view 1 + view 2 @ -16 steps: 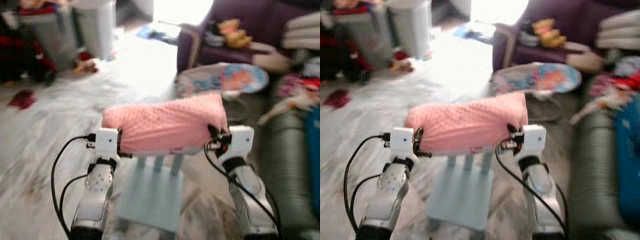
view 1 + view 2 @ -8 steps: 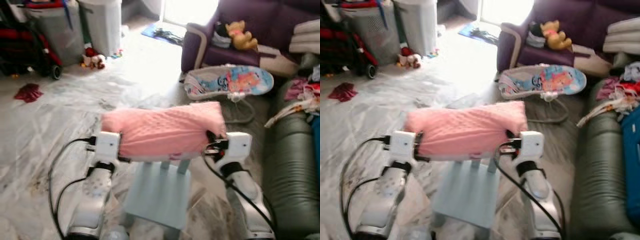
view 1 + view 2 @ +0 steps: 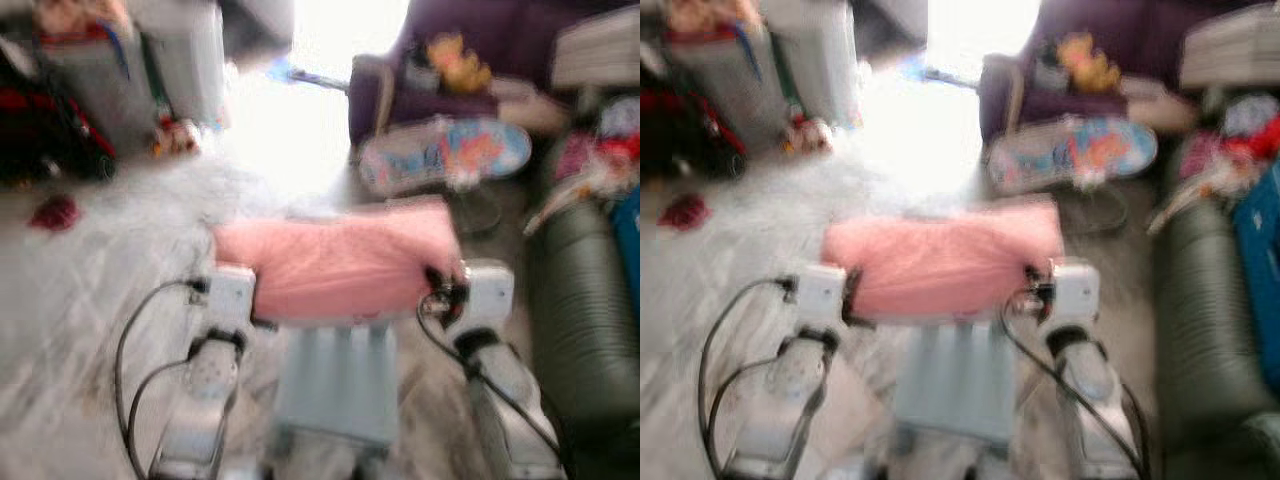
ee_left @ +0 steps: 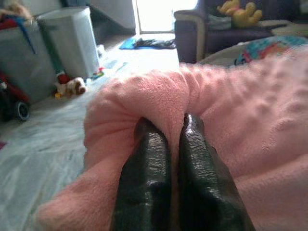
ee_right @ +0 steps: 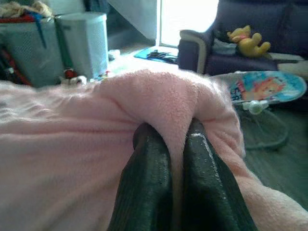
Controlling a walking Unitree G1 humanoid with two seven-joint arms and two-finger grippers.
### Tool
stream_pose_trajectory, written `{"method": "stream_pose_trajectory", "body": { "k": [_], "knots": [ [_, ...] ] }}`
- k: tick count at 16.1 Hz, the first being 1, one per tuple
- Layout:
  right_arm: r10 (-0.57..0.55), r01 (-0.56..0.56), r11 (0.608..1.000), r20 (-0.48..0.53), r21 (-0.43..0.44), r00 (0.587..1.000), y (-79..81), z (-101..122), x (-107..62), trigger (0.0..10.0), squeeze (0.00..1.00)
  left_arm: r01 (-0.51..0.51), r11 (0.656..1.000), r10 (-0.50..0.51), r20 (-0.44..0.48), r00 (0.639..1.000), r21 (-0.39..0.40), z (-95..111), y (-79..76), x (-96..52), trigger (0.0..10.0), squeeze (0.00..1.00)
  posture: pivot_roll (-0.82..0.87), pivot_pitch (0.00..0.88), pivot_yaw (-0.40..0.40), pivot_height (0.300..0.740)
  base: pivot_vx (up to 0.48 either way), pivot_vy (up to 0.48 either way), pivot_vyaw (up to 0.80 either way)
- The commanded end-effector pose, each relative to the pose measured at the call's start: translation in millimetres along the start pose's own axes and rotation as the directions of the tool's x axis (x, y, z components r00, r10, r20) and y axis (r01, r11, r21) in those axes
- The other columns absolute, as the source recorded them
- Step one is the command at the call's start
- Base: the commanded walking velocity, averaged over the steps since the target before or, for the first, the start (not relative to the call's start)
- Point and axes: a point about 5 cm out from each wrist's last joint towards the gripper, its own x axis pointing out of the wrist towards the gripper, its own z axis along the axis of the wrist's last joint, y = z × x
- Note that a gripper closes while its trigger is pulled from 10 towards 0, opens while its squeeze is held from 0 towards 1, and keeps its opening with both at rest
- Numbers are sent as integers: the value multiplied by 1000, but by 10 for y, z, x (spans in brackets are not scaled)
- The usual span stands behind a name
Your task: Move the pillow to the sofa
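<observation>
A pink fluffy pillow (image 3: 340, 265) hangs in front of me, held at both ends above a pale blue child's chair (image 3: 338, 380). My left gripper (image 4: 168, 127) is shut on a fold of the pillow (image 4: 250, 120) at its left end. At the right end my right gripper (image 5: 169, 130) is shut on another fold of the pillow (image 5: 72, 159). A purple sofa (image 3: 395, 70) with a yellow soft toy (image 3: 455, 62) stands ahead to the right.
A colourful baby bouncer (image 3: 445, 155) lies on the floor before the purple sofa. A dark green couch (image 3: 585, 310) runs along my right. Grey bins (image 3: 185, 60) and a red stroller (image 3: 40, 130) stand at the far left. Pale marble floor (image 3: 90, 290) spreads to the left.
The head views have shifted and blurred, so the camera is moving. Both grippers keep their hold on the pillow, which sits the same way between them.
</observation>
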Motion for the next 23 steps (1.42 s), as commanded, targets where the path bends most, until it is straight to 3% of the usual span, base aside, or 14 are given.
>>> {"method": "stream_pose_trajectory", "body": {
  "k": [1, 5, 9, 18, 23],
  "knots": [
    [11, -11, 1000, 38, 5, 999, 43, 80, 35, 10000, 0, -29, 999, 28, 17, 999, 29, 45, 90, 5, 10000, 0, 0, 0, -37, 740, 0, 480, 0],
    [12, -12, 1000, 33, 3, 999, 47, 66, 38, 10000, 0, -20, 999, 20, 22, 1000, 31, 56, 77, 3, 10000, 0, 1, 0, -37, 740, 0, 480, 0],
    [13, -13, 1000, 28, 5, 1000, 69, 59, 42, 10000, 0, 1, 1000, -2, 35, 999, 21, 66, 73, -9, 10000, 0, 1, 0, -39, 740, 0, 65, 0],
    [6, -6, 1000, 18, 4, 1000, 54, 44, 62, 10000, 0, 53, 993, -54, -10, 998, -110, 64, 65, 25, 10000, 0, -5, 0, -35, 740, 0, 0, -774],
    [3, -3, 1000, 22, 1, 1000, 29, 60, 70, 10000, 0, 96, 986, -96, 11, 995, -136, 98, -5, 29, 10000, 0, -11, 0, -37, 740, 0, 0, -723]
  ]
}}
